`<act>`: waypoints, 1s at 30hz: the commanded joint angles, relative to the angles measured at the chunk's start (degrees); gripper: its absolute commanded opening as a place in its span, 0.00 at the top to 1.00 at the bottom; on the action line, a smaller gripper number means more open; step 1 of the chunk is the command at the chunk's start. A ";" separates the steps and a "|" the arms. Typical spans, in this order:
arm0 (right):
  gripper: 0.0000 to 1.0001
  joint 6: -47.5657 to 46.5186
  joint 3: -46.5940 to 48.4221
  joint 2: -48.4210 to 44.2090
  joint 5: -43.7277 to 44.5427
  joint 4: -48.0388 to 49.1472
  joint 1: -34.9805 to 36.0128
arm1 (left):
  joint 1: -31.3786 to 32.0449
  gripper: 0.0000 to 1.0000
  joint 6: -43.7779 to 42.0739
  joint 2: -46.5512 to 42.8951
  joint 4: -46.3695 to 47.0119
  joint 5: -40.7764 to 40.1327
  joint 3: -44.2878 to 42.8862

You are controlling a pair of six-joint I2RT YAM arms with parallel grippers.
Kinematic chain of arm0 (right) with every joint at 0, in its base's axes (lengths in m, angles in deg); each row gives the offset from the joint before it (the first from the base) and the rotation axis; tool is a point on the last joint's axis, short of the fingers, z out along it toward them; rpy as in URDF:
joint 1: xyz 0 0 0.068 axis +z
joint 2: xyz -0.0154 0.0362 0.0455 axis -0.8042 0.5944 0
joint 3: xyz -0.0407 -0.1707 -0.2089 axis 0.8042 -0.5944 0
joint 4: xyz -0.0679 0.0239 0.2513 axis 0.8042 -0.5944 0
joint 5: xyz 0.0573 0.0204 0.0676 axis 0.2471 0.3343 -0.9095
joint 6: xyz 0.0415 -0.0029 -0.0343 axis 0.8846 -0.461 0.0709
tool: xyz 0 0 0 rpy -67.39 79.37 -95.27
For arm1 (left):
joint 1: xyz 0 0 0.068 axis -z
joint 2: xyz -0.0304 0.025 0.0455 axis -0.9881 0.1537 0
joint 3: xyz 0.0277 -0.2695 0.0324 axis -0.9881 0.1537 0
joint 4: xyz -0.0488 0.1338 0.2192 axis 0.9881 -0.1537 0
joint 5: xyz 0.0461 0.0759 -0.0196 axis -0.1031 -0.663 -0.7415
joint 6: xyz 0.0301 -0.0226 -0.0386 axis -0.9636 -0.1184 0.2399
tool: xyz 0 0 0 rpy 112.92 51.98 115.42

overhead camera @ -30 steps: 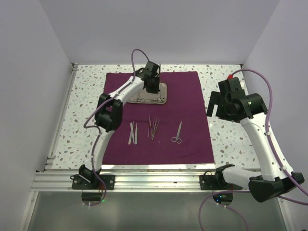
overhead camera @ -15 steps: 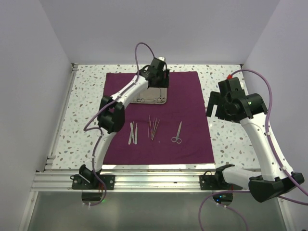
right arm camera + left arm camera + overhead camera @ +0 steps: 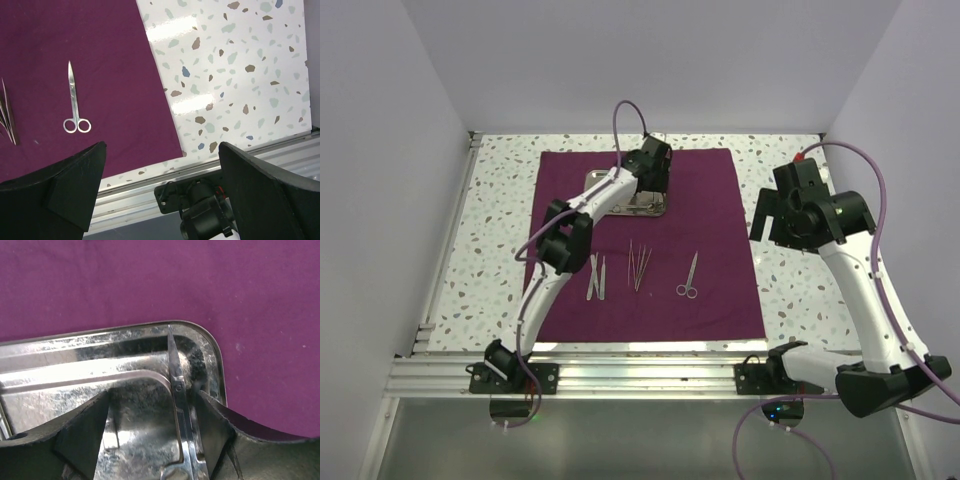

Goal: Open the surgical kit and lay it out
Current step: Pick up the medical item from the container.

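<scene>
I'm hovering my left claw, released, over the tray, scissors lying between its fingers. My right claw is hanging spread and empty, scissors lying ahead-left on the cloth.

Under the left end effector the cloth is dark purple fabric, matt, finely woven, with a few pale specks of lint. The tray is polished steel, mirror-bright but scuffed and mottled. The hinged instrument lying in it is the same shiny metal. The fingers look like matt black plastic, slightly rough. By the right end effector the table is glossy speckled terrazzo. Ring-handled scissors gleam on the dull cloth, and the rail looks like satin aluminium.
</scene>
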 commanded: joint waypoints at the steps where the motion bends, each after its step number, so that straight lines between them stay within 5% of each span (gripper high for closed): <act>1: 0.02 0.16 2.53 0.59 2.38 -3.80 -0.12 | 0.80 0.26 -4.35 2.44 3.00 -2.68 -3.09; 15: 0.02 0.69 1.30 1.82 1.51 -1.78 -0.56 | -0.08 0.31 -12.71 4.03 -1.74 -14.47 1.22; 30: 0.02 1.56 0.77 3.32 0.54 -2.04 -0.65 | -3.16 0.38 -10.25 8.95 -0.60 1.35 -4.49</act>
